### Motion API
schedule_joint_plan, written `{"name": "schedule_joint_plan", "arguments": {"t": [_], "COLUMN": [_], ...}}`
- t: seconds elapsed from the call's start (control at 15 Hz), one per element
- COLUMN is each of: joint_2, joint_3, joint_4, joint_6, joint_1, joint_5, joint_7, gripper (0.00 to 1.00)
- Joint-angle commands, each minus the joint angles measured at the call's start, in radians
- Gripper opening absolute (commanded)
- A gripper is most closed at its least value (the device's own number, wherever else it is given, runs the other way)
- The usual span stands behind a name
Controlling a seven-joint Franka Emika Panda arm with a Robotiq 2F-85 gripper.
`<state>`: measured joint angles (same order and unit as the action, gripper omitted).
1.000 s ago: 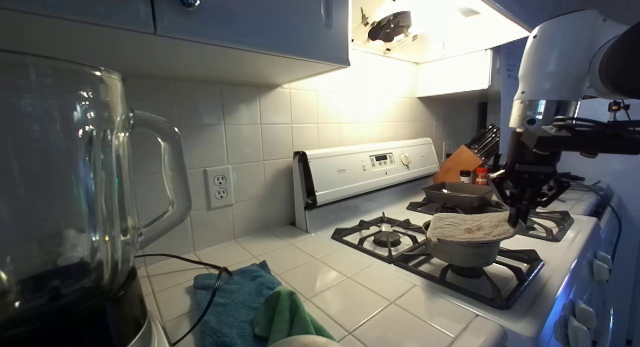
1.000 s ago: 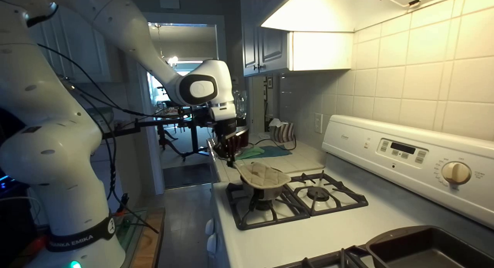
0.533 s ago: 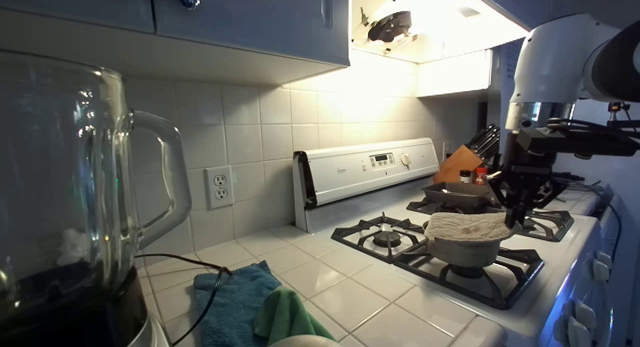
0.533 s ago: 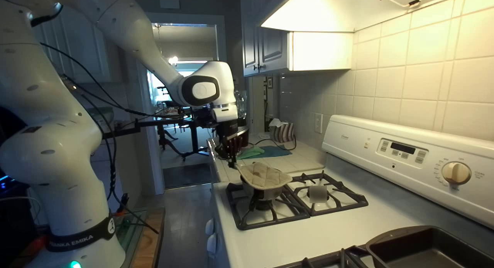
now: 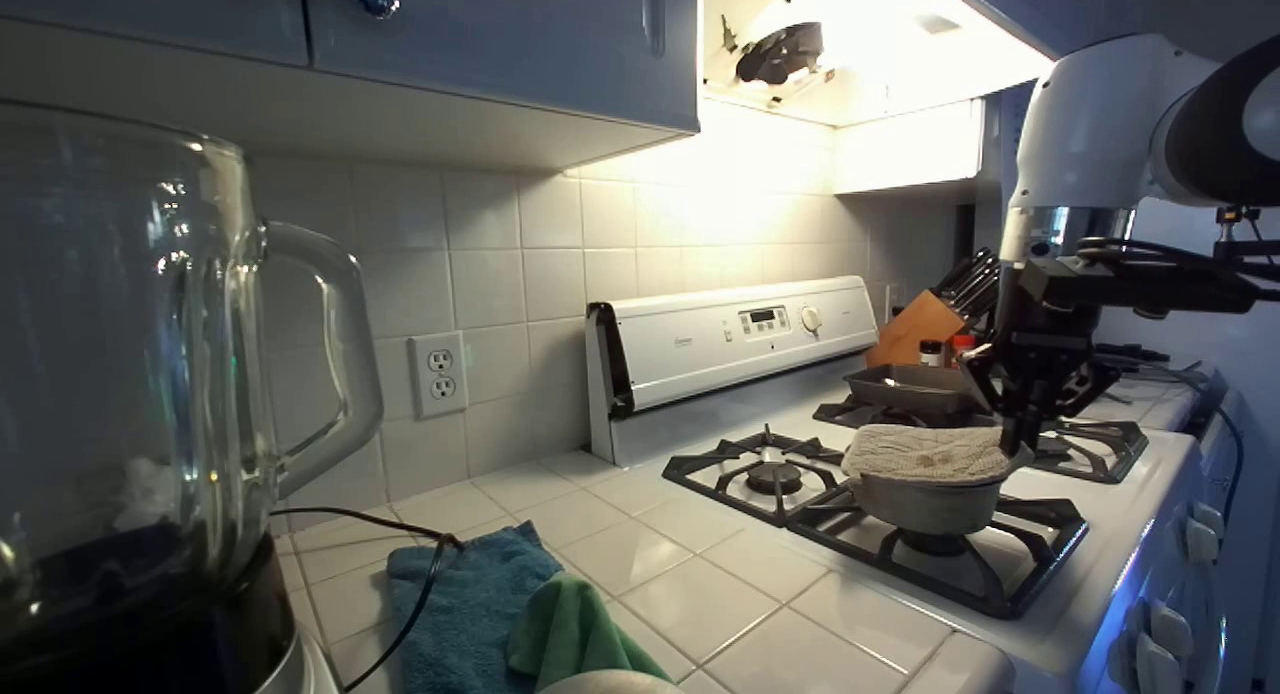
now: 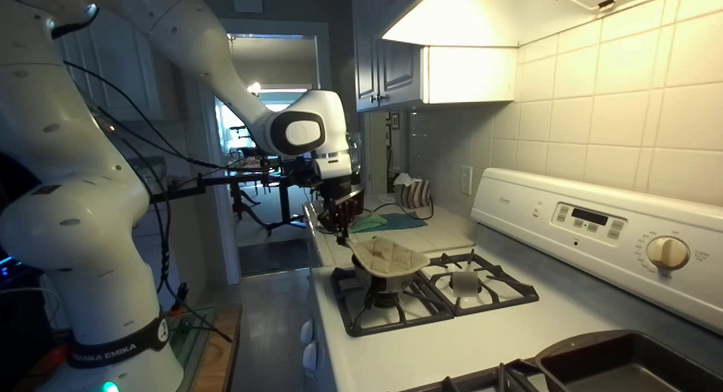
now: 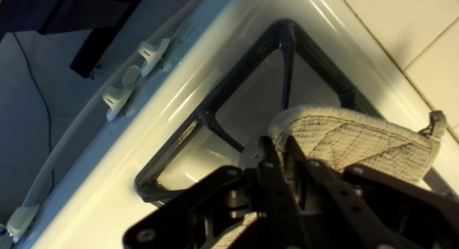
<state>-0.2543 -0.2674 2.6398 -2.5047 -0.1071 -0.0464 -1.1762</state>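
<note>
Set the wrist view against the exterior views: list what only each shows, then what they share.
Only the wrist view: both fingers of the tool seen from above and, clearly, the dark loop at one end of the pot holder.

Only the exterior views, and in both: the oven control panel, baking pan, blue towel, green cloth and the body of the pot.

Shared: the tool shut on the pot holder's edge, a burner grate, white front knobs and tiled countertop.
</note>
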Motion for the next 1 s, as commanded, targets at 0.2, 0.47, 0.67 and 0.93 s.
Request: {"name": "schedule_joint_plan", "arguments": {"t": [0.2, 0.47, 0.67, 0.93], "joint_2": [0.029, 0.022, 0.02, 0.016], "joint_3": [0.021, 0.023, 0.023, 0.024], "joint_4": [-0.022, -0.017, -0.017, -0.015], "joint_6": [-0.008, 0.004, 0.006, 0.004], "joint_1": [-0.012, -0.012, -0.012, -0.013], "joint_5": [-0.03, -0.03, -0.028, -0.031], "joint_7": [0.023, 0.021, 0.02, 0.021], "gripper": [0.03, 0.03, 0.03, 0.5]}}
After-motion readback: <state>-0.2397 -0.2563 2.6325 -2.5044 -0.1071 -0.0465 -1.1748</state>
